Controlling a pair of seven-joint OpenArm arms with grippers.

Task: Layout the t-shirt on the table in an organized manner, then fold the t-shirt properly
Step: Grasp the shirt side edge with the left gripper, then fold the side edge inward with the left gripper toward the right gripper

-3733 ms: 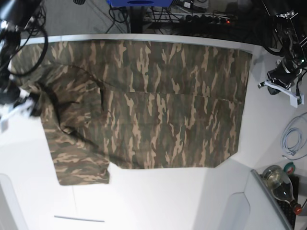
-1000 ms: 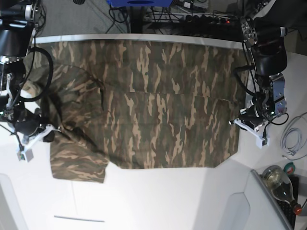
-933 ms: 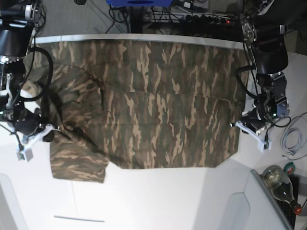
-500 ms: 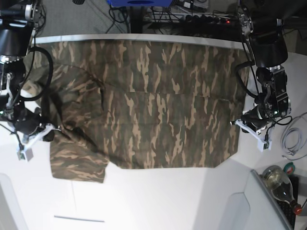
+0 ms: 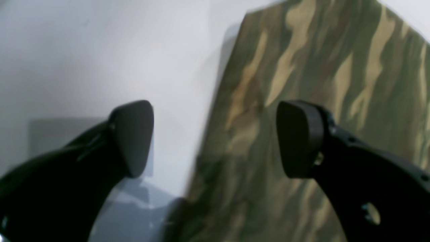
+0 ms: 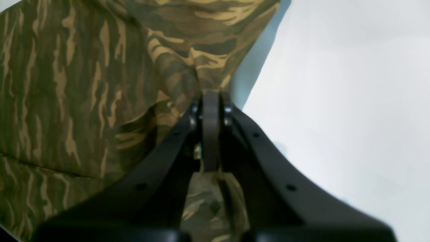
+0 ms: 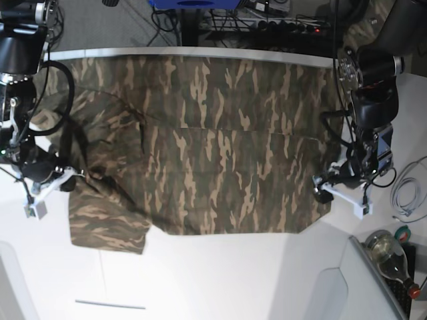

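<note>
The t-shirt (image 7: 200, 147) lies spread over the bench's (image 7: 220, 280) far half, long axis side to side. Right fingers (image 6: 211, 111) are clamped on bunched sleeve cloth. Left fingers (image 5: 132, 134) stand apart, straddling the hem edge, nearer that end.

Olive, brown and tan camouflage t-shirt (image 7: 220, 160) — white table (image 7: 220, 280) — black claws.
</note>
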